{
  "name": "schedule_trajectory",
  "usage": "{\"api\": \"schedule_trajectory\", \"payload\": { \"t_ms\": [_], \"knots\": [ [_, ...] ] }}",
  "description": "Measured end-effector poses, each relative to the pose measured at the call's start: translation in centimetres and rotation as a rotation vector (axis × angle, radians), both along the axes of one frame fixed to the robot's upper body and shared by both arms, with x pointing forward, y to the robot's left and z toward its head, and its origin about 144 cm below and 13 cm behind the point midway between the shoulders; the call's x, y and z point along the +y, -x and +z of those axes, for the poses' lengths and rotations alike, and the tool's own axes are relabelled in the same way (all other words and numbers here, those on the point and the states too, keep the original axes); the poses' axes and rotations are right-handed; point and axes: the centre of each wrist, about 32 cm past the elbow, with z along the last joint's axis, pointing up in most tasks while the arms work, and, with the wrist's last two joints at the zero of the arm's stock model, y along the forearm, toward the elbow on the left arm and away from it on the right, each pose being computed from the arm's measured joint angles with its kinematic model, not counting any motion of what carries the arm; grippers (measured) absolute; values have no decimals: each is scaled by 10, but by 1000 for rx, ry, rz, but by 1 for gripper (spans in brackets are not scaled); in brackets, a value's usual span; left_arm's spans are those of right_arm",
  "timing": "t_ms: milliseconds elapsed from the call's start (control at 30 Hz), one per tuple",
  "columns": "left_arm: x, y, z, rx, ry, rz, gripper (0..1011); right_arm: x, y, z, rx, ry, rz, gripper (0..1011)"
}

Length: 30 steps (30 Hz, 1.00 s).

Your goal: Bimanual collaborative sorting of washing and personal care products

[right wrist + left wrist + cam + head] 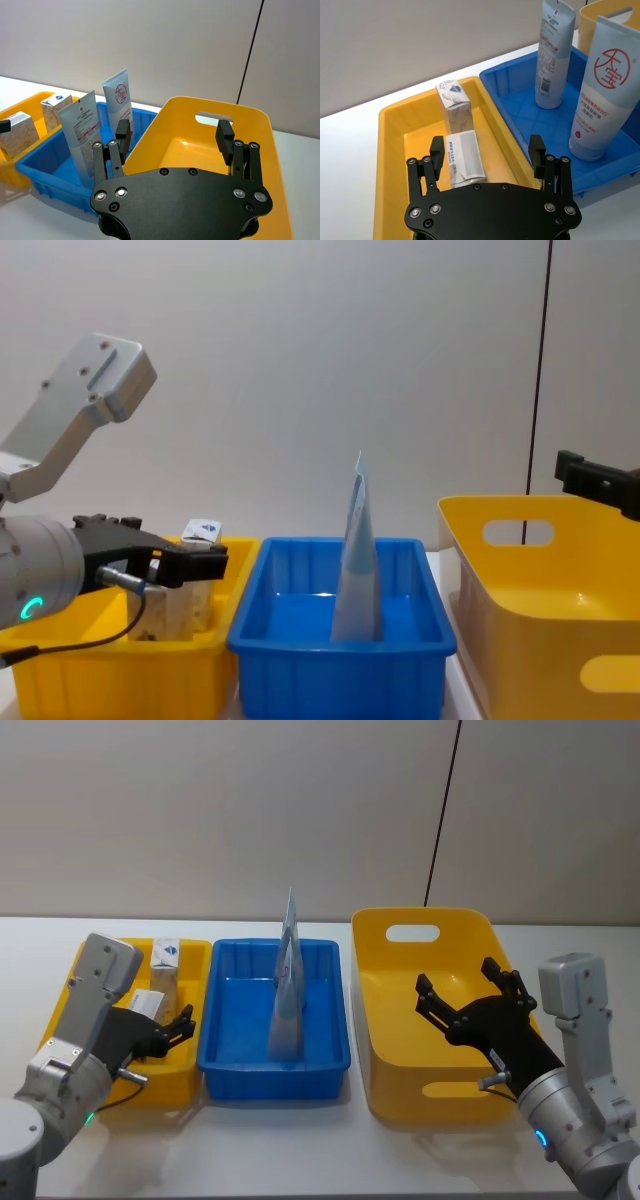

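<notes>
Two small beige speckled cartons stand in the small yellow bin [196,957]: one with a blue-white top [166,961] [453,102] at the back, and one [147,1003] [464,158] nearer me. My left gripper [178,1026] [487,154] hovers open just above and in front of the nearer carton, touching nothing. Two tall pale-blue tubes [288,988] [602,90] [553,52] stand upright in the blue bin [275,1072]. My right gripper [466,986] [174,136] is open and empty over the large yellow bin [418,1104].
The three bins sit side by side on a white table [300,1150], which has bare room in front of them. The large yellow bin [200,145] holds nothing. A grey wall with a black vertical cable [443,810] is behind.
</notes>
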Motion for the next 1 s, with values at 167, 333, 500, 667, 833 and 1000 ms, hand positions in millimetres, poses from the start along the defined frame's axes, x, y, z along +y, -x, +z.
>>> {"api": "schedule_trajectory", "payload": {
  "t_ms": [167, 333, 500, 667, 833, 1000],
  "knots": [
    [3, -5, 1, 29, -11, 4, 1001, 0, 0, 0, 0, 0, 0, 1002],
    [6, -9, 1, 52, -15, 10, 1001, 0, 0, 0, 0, 0, 0, 1002],
    [9, -15, 1, 75, -16, 17, 1001, 0, 0, 0, 0, 0, 0, 1002],
    [11, -19, 0, 90, -13, 20, 1001, 0, 0, 0, 0, 0, 0, 1002],
    [13, -24, -1, 107, -10, 22, 1001, 0, 0, 0, 0, 0, 0, 1002],
    [16, -29, -3, 120, -10, 24, 1001, 0, 0, 0, 0, 0, 0, 1002]
  ]
}}
